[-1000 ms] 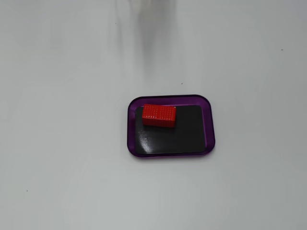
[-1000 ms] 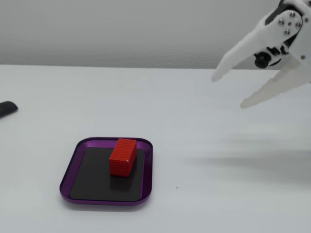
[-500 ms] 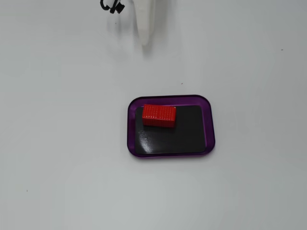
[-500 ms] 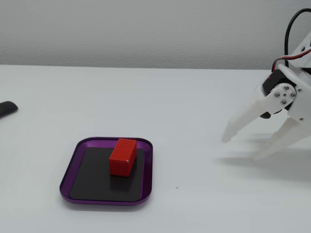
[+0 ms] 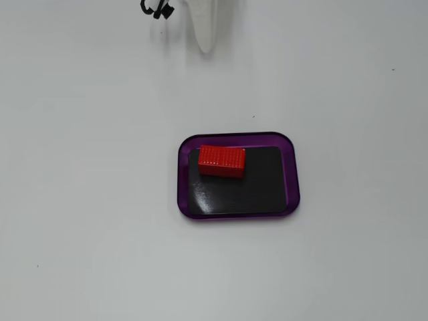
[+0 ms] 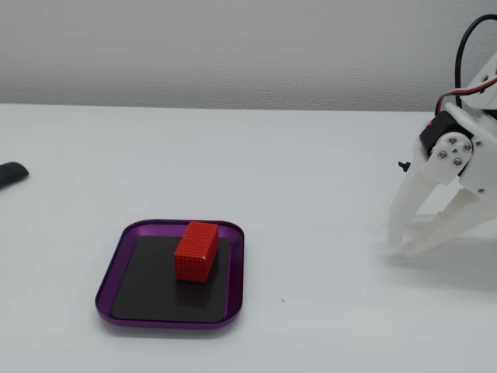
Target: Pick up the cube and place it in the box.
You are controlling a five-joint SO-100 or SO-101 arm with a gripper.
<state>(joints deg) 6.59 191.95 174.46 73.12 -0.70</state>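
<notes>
The cube [image 5: 222,161] is a small red ribbed block. It lies inside the box [image 5: 291,175], a shallow purple-rimmed tray with a black bottom, against the tray's upper-left part in a fixed view. In the other fixed view the cube [image 6: 196,251] rests on the far half of the box [image 6: 108,286]. My white gripper [image 6: 396,247] is far to the right of the box, its tips together and low over the table, holding nothing. In a fixed view the gripper [image 5: 206,47] shows at the top edge, well apart from the box.
The table is plain white. A dark object [image 6: 12,173] lies at the left edge in a fixed view. A black cable [image 5: 156,9] shows at the top edge beside the arm in the other.
</notes>
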